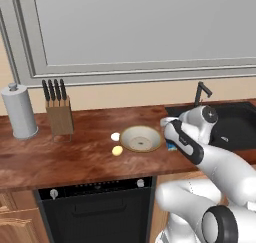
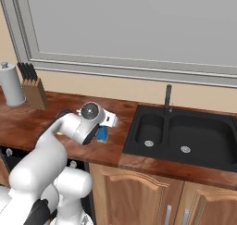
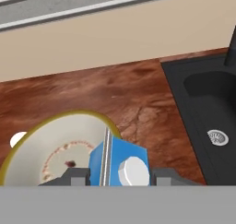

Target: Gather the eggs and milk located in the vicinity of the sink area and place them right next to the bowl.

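The blue milk carton [image 3: 119, 162] with its white cap sits between my two finger tips, and my gripper [image 3: 119, 176] is shut on it. In the base views the milk [image 2: 102, 134] shows under my hand, low over the wooden counter, just right of the bowl [image 1: 141, 138]. My gripper [image 1: 170, 141] is plainly visible there. The cream bowl [image 3: 55, 144] lies directly left of the carton. A white egg [image 1: 115, 136] and a yellowish egg [image 1: 117, 150] rest on the counter at the bowl's left side. The black sink [image 2: 185, 131] lies to the right.
A dark faucet [image 2: 168, 96] stands behind the sink. A knife block [image 1: 59, 112] and a paper towel roll [image 1: 19, 112] stand at the back left of the counter. A dark appliance front [image 1: 95, 212] is under the counter edge.
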